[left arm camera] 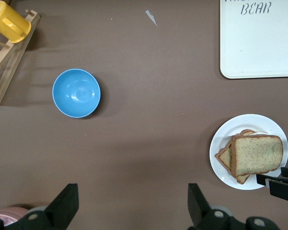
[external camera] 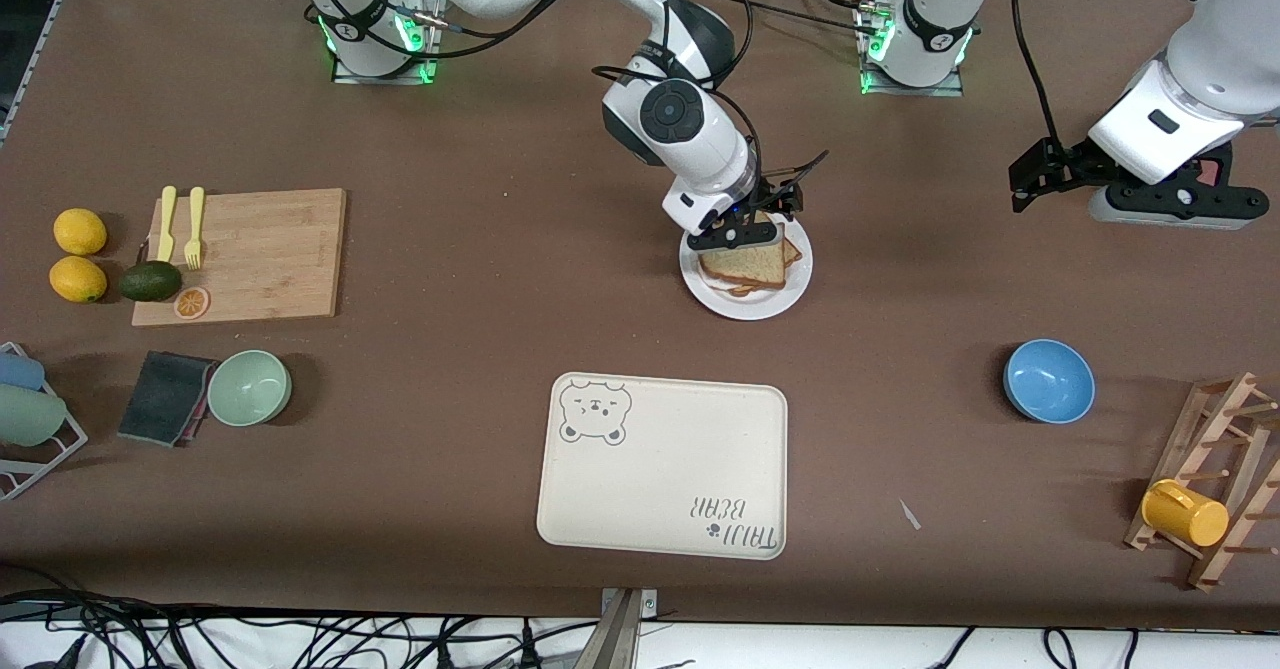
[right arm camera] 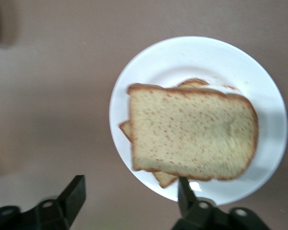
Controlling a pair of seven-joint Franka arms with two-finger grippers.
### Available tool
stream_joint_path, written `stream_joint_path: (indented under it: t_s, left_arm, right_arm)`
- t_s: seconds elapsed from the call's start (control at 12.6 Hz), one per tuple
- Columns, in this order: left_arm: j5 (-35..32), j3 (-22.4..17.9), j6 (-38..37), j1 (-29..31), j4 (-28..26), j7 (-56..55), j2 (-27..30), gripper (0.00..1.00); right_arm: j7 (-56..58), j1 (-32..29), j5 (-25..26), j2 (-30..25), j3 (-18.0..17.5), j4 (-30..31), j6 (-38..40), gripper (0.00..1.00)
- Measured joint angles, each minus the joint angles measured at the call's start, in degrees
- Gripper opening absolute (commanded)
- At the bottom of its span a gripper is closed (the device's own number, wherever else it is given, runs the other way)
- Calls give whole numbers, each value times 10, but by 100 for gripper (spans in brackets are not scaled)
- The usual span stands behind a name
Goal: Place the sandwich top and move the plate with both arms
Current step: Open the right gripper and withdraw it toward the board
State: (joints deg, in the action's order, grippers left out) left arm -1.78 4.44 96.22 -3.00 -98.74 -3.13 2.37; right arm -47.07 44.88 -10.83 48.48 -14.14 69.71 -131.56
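Top slice [external camera: 745, 263] lies on the stack on the plate [external camera: 745, 306], mid-table, slightly askew over the lower slice; right tool [external camera: 742, 230] moves well above the plate's rim toward the robots' bases, fingers spread, holding nothing; left tool [external camera: 1040, 177] waits over bare table near the left arm's end, jaws wide, empty.

Risks, as judged: the askew slice may slide once the plate moves; a fingertip near the crust could snag it on lifting; a smooth, thin rim offers poor purchase, so uneven pulls may tilt the plate.

Bread speckled tan, squarish, darker crust, soft; plate round, glossy white; table matte brown.
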Motion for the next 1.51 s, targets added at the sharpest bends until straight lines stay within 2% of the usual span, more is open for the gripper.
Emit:
stream_joint_path:
  t_s: [0.24, 0.4, 0.55, 0.71, 0.95, 1.03, 1.27, 1.51]
  left_arm:
    - [0, 0, 0, 0, 0, 0, 0, 100]
    - [0, 0, 0, 0, 0, 0, 0, 100]
    - [0, 0, 0, 0, 0, 0, 0, 100]
    - [0, 0, 0, 0, 0, 0, 0, 100]
    - [0, 0, 0, 0, 0, 0, 0, 100]
    - [0, 0, 0, 0, 0, 0, 0, 100]
    - [0, 0, 0, 0, 0, 0, 0, 100]
    - [0, 0, -1, 0, 0, 0, -1, 100]
  right_arm:
    - [0, -13, 19, -27, 7, -19, 139, 100]
    - [6, -26, 23, -67, 28, -21, 255, 100]
    - [45, -29, 24, -108, 73, -21, 371, 100]
    - [102, -32, 25, -144, 126, -13, 441, 100]
    - [186, -38, 32, -196, 200, 35, 468, 100]
    - [207, -55, 40, -221, 211, 66, 467, 100]
    - [298, -149, 94, -316, 208, 181, 435, 100]
    - [352, -288, 115, -397, 163, 259, 417, 100]
